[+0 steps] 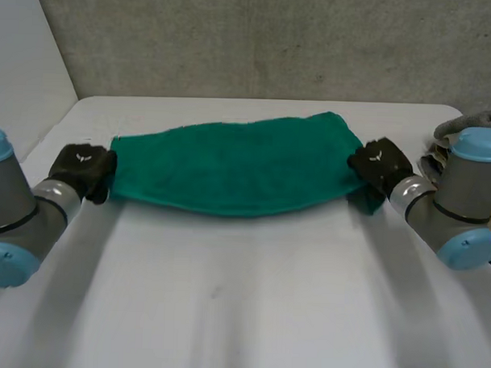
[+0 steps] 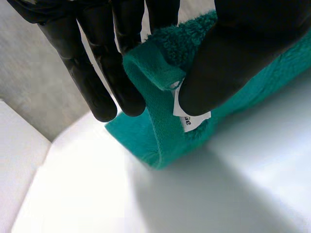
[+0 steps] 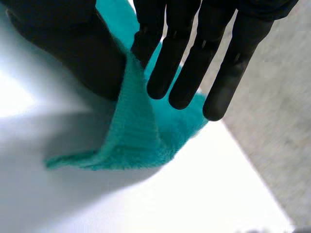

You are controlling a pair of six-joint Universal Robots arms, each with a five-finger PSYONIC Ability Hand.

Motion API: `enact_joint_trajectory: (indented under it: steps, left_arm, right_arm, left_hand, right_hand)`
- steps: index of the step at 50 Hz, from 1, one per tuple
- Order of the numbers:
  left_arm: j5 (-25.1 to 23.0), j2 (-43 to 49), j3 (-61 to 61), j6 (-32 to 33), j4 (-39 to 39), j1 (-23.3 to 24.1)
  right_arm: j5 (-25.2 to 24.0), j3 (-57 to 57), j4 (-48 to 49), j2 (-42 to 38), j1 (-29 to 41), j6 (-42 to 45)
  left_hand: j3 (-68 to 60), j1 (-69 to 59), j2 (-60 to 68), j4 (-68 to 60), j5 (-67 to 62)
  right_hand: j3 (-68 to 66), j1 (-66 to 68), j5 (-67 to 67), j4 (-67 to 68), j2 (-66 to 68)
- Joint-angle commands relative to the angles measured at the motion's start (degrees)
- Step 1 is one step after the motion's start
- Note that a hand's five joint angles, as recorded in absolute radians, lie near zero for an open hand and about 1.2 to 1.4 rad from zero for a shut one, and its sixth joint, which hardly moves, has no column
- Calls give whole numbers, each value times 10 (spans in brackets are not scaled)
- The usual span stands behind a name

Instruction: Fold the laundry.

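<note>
- Nearest the camera were the blue-capped joints of the left arm (image 1: 10, 216) and right arm (image 1: 462, 208), reaching over the white table (image 1: 225, 312).
- The green towel (image 1: 238, 172) lay as a long band across the table's far half, between the hands.
- The left hand (image 1: 83, 170) pinched one short end between thumb and fingers, beside a white label (image 2: 192, 119).
- The right hand (image 1: 379, 163) pinched the opposite end the same way.
- The towel looked soft, light and limp, so it would likely sag mid-span. Its hemmed corners seemed the surest hold.

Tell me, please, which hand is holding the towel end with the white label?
The left hand: a white label sits beside its thumb on the green towel, while the end pinched by the right hand is plain green.
</note>
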State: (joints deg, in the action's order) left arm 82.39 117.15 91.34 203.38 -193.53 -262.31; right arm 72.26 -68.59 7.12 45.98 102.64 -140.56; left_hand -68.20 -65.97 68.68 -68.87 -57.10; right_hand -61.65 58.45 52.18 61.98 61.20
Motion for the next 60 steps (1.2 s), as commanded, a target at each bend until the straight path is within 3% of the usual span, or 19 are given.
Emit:
enact_joint_trajectory:
  steps: [1,8,15,31,35,39,46,50,54,60]
  left_arm:
    - [-33,-66,50,-1,69,-19]
    - [-53,-72,65,0,59,-13]
    - [-22,-65,47,-3,55,-15]
    - [-14,-66,21,-18,61,1]
    - [-10,-63,10,-20,64,3]
    - [-2,-61,2,-26,71,3]
    - [3,-83,11,-32,127,-2]
    - [0,-119,31,-19,194,-8]
    - [0,-164,66,27,272,-22]
    - [-19,-224,136,150,383,-58]
  right_arm:
    - [6,-13,-81,20,-26,-75]
    - [23,-17,-69,-3,-49,-195]
    - [44,-7,-70,-20,-69,-231]
    - [15,13,-66,-45,-71,-274]
    - [15,24,-65,-55,-71,-271]
    - [16,31,-57,-56,-73,-276]
    - [16,-22,-45,30,-86,-290]
    - [1,-66,-59,93,-93,-242]
    - [-5,-115,-135,147,-105,-124]
    - [29,-200,-365,218,-134,178]
  left_hand:
    - [-118,-140,113,-111,-129]
    - [-118,-140,113,-111,-129]
    - [-118,-140,113,-111,-129]
    - [-118,-140,113,-111,-129]
    - [-118,-140,113,-111,-129]
    - [-118,-140,113,-111,-129]
    - [-118,-140,113,-111,-129]
    - [-118,-140,113,-111,-129]
    - [-118,-140,113,-111,-129]
    - [-118,-140,113,-111,-129]
  right_hand:
    - [131,-99,-137,-135,-127]
    - [163,-131,-169,-167,-159]
    - [182,-150,-187,-185,-177]
    - [214,-182,-219,-217,-209]
    - [135,-103,-140,-138,-131]
    - [-183,215,177,179,187]
    - [-184,215,178,180,188]
    - [-184,215,178,180,188]
    - [-184,215,178,180,188]
    - [-184,215,178,180,188]
